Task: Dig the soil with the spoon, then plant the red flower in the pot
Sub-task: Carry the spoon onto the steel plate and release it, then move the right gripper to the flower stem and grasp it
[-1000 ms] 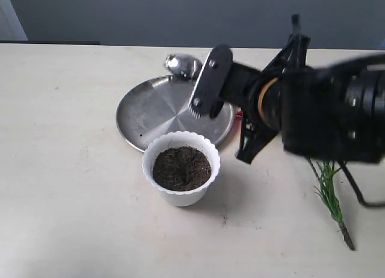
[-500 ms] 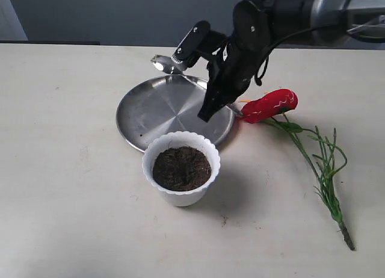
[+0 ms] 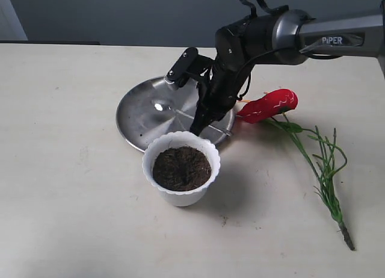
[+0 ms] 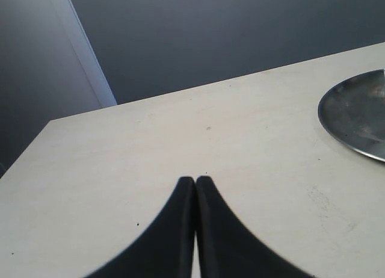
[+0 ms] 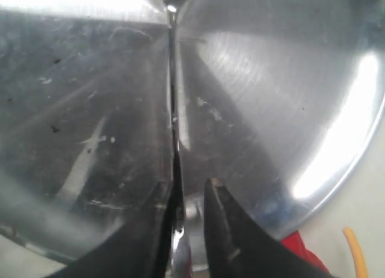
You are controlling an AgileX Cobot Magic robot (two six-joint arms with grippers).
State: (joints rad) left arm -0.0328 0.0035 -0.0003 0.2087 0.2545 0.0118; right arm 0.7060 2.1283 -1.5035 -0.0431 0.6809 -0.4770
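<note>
The spoon lies flat in the steel plate, bowl toward the left and handle running toward the pot's side. My right gripper points down onto the plate, its jaws slightly apart and straddling the handle. In the right wrist view the thin spoon handle runs between the fingers of the right gripper, against one of them. The white pot holds dark soil and stands just in front of the plate. To the right of the plate the red flower lies on the table. My left gripper is shut and empty.
The flower's green stem and grassy sprigs stretch toward the front right of the table. The plate's rim shows at the edge of the left wrist view. The red flower head lies beside the plate.
My right arm swung in from the right and came down onto the plate. The spoon shifted from the plate's far rim to its middle, nearer the pot.
</note>
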